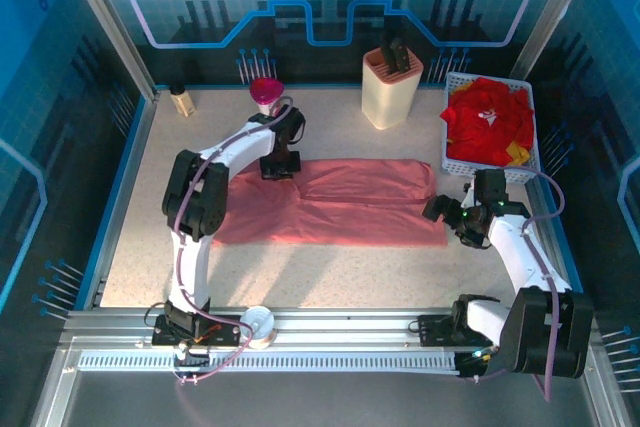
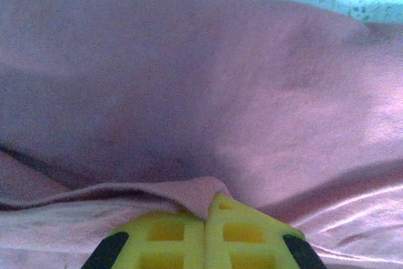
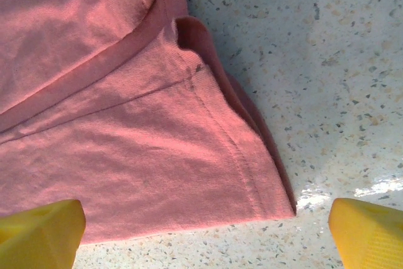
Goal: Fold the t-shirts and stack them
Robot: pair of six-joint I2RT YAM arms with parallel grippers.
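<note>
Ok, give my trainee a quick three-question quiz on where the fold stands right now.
1. True or false: the left gripper is shut on the pink t-shirt.
2. The right gripper, by the shirt's corner, is: A open; B shut on cloth; C shut, empty.
3. What holds the red t-shirts?
Key: 1 true; 2 A; 3 the white basket.

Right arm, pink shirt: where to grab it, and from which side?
Probably the stitched corner of the pink shirt, coming down from above on the side of the bare table. It lies flat and layered, with a free edge there. The open right gripper straddles it, and the left gripper pinches the far edge.
</note>
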